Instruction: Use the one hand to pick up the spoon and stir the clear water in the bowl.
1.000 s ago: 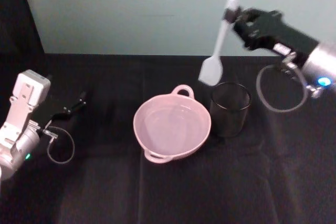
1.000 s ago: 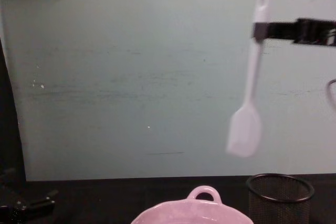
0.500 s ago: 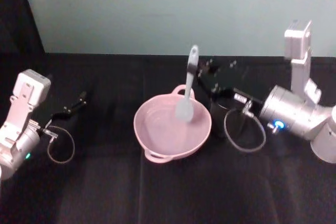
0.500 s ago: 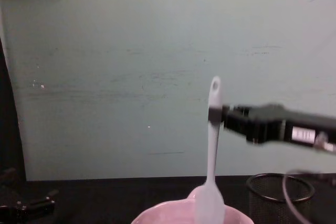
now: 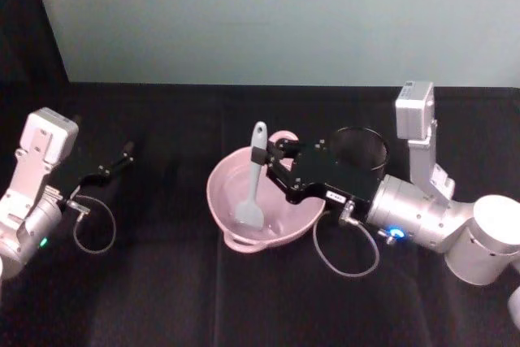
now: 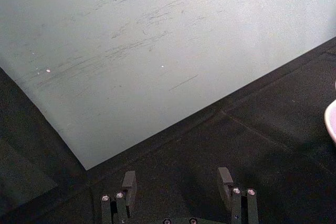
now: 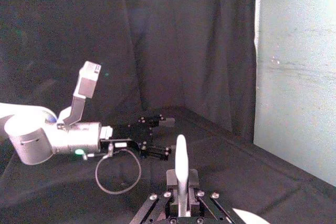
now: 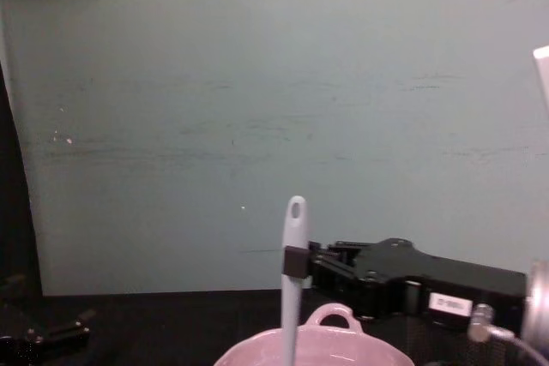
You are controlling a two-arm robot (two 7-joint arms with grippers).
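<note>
My right gripper (image 5: 262,158), black and boxy with a small white label, reaches in from the right over the pink bowl (image 5: 219,180) and is shut on the white spoon (image 5: 254,176) partway up its handle. The spoon stands nearly upright, its flat head down inside the bowl near the front left of the water. From the chest, the spoon handle (image 8: 293,289) rises above the bowl rim (image 8: 334,345) with the right gripper (image 8: 298,261) clamped on it. In the right wrist view the handle (image 7: 181,163) sticks out between the fingers. My left gripper (image 5: 120,158) is held open above the table, far left.
A black wire-mesh cup (image 5: 364,145) stands just behind my right arm, to the right of the bowl. A grey cable loop (image 5: 345,253) hangs from the right wrist in front of the bowl. The table is covered in black cloth, and a pale green wall stands behind.
My right gripper has come down and to the left with the spoon. The spoon head went from above the bowl into the water, toward the bowl's front left. The left arm has not moved.
</note>
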